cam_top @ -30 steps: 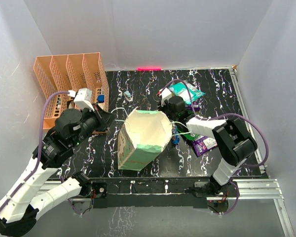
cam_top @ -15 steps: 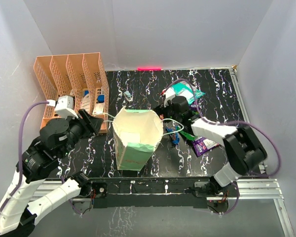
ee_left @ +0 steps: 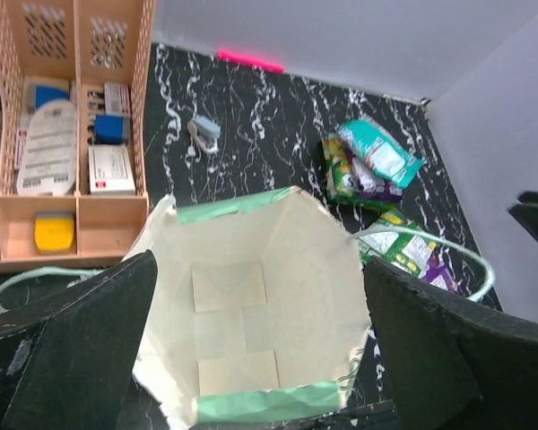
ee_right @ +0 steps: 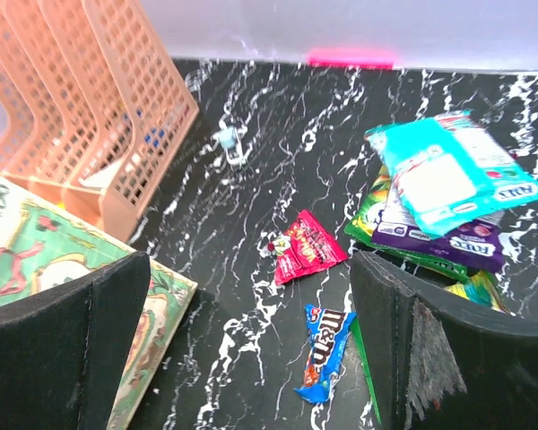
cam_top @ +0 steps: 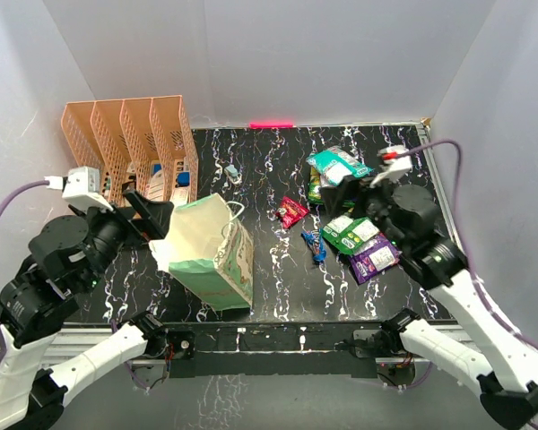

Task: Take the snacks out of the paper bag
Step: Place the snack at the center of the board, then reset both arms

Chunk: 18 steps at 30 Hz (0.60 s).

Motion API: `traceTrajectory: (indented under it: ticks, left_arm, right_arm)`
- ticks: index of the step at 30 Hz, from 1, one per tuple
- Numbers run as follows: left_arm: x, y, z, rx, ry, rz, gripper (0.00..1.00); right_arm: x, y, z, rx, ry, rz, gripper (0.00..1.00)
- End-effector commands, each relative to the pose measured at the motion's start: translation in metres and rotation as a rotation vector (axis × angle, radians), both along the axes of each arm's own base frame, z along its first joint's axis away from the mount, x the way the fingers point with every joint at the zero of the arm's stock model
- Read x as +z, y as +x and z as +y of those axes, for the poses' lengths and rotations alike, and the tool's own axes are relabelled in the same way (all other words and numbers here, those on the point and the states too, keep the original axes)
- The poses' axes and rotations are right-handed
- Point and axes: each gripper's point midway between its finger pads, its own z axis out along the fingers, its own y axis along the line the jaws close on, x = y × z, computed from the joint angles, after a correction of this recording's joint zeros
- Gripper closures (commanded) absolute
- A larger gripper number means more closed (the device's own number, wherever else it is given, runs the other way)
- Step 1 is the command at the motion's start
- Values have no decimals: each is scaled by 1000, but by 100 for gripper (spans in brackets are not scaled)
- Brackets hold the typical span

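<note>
The paper bag (cam_top: 211, 255) stands tilted at the left middle of the table, its mouth turned toward my left gripper (cam_top: 160, 233). That gripper is open, its fingers wide on either side of the bag's mouth. The left wrist view looks down into the bag (ee_left: 251, 296), and nothing shows inside. The snacks lie on the table to the right: a red packet (cam_top: 292, 211), a slim blue one (cam_top: 314, 245), a teal one (cam_top: 339, 166), a green-and-white one (cam_top: 351, 232) and a purple one (cam_top: 375, 259). My right gripper (cam_top: 345, 202) hangs open above them, empty, over the red packet (ee_right: 307, 246) and the blue packet (ee_right: 325, 351).
An orange file rack (cam_top: 130, 148) with small items in its slots stands at the back left, close behind the bag. A small grey object (cam_top: 232, 170) lies near the back middle. White walls enclose the table on three sides.
Both grippers opened and let go of the bag's handles, and both arms drew back. The bag shifted left and tipped. The red packet now shows on the table.
</note>
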Motion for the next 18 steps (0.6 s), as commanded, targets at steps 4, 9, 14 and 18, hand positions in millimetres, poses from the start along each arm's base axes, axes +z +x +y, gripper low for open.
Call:
traceTrajectory:
  ticks: [4,9,14,18]
  left_arm:
    - [57,4,5,-22,66,-154,2]
    - [105,3,6,-49,82,-297,2]
    - [142,-8,13,-60,65,-415,2]
    - [158,-22,23,-63,47,-475,1]
  right_arm:
    - [99,-55,-38,-40,117,-106,2]
    - [155,-94,-61,-40,185,-214,2]
    - [191,-123,-80,-45,230,-285,2]
    - [218,-142,-89,-35,262,-338,2]
